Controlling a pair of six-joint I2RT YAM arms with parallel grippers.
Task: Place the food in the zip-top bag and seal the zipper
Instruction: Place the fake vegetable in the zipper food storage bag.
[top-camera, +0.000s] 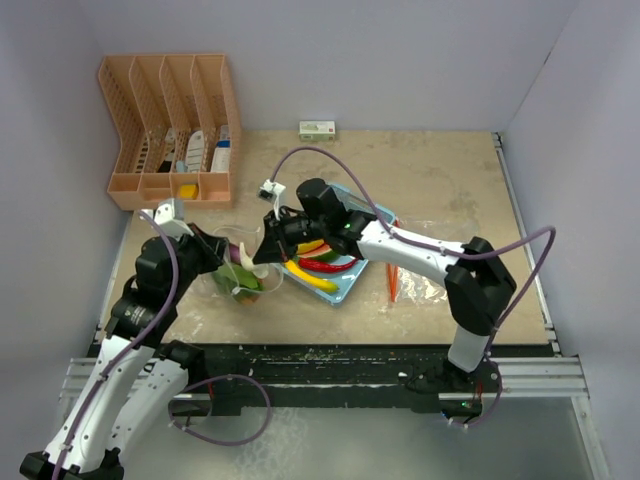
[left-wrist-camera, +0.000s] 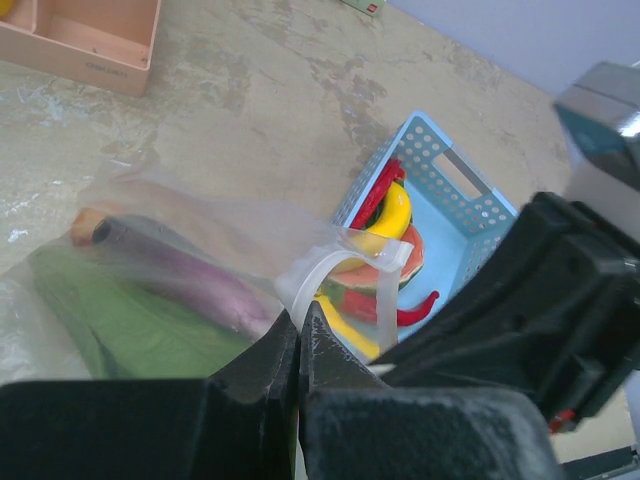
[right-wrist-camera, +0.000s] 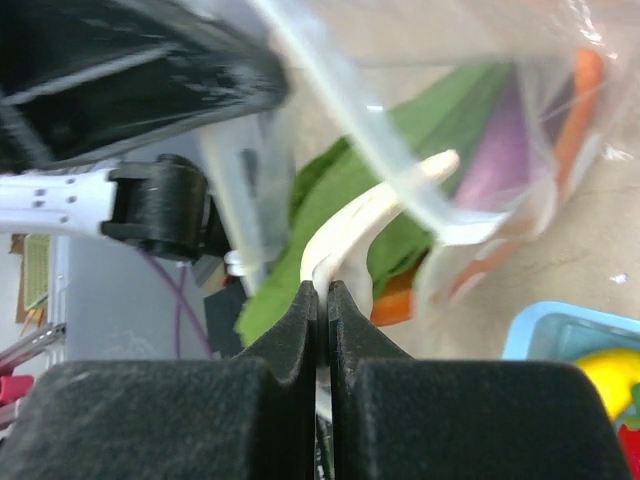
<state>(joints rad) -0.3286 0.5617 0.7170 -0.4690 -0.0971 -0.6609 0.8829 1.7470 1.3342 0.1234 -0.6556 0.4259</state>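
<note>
Beside right gripper (right-wrist-camera: 322, 292), holding white food piece at bag (left-wrist-camera: 200, 215) opening, food (left-wrist-camera: 392, 212) in basket (left-wrist-camera: 478, 205)

Beyond the basket (top-camera: 384, 214), toward the far wall, we see open tabletop with only a small white box (top-camera: 317, 129) on it, and right of the basket clear plastic lies on the table past a thin orange item (top-camera: 393, 283) just beside it. Left of the basket is crowded: the zip-top bag (top-camera: 238, 283) sits there with the left gripper (left-wrist-camera: 300, 335) clamped on its rim and the right gripper holding a white food piece at its opening. The right arm (top-camera: 420, 250) crosses over the basket, and farther left and back an orange rack (top-camera: 170, 130) fills the corner.
</note>
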